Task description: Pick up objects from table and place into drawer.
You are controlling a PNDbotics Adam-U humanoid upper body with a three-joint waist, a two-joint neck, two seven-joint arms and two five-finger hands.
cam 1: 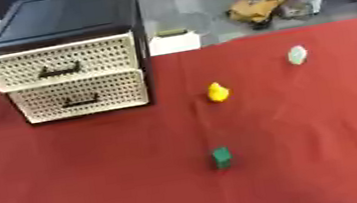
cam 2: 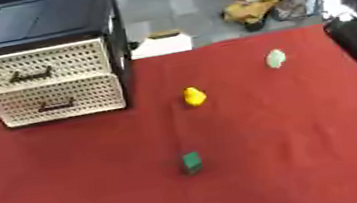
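A black drawer unit (cam 1: 63, 19) stands at the table's back left, with the upper cream perforated drawer slightly open and the lower (cam 1: 79, 95) closed. Three small things lie apart on the red cloth: a yellow one (cam 1: 218, 92) near the middle, a pale green one (cam 1: 297, 55) at the back right, and a dark green block (cam 1: 222, 157) nearer the front. In the right eye view, black and silver parts of my right arm (cam 2: 356, 39) show along the right edge, well away from all three. My left hand appears in neither view.
The red cloth (cam 1: 97, 186) covers the whole table. A small white box (cam 1: 175, 42) sits just beyond the far edge, beside the drawer unit. Clutter and furniture stand on the floor behind the table.
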